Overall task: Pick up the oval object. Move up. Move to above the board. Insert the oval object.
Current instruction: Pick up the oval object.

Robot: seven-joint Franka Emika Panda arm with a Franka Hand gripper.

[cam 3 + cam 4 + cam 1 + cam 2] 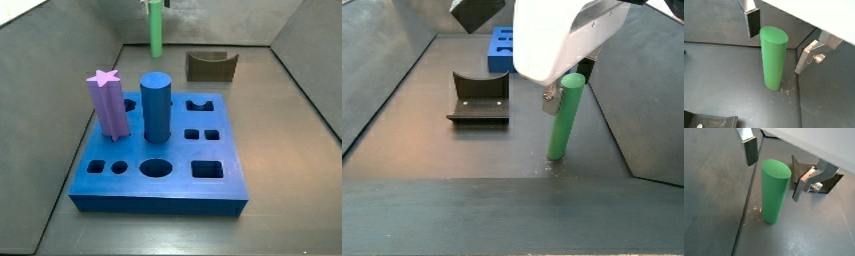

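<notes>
A: Where does the oval object [773,57] stand?
B: Upright on the dark floor [817,228], its base on the surface, in both wrist views. In a side view it [155,30] rises at the far end, at about 12 o'clock from the board [167,165], well apart from it.

A: And the gripper [777,42]?
B: It sits around the peg's top. One finger [752,22] lies on one side, the second finger [806,56] on the opposite side, each with a visible gap to the green surface. The jaws stand wide, holding nothing. In a side view the gripper's white body [563,35] hangs directly above the peg [564,115].

A: What occupies the board?
B: A purple star-topped post [107,100] and a blue round cylinder [155,105] stand in holes on its middle row; the remaining shaped holes are open.

A: Anything else?
B: The fixture [478,98], a dark bracket, stands at about 10 o'clock from the peg in that side view; in a side view it [210,66] sits at about 1 o'clock from the board.
</notes>
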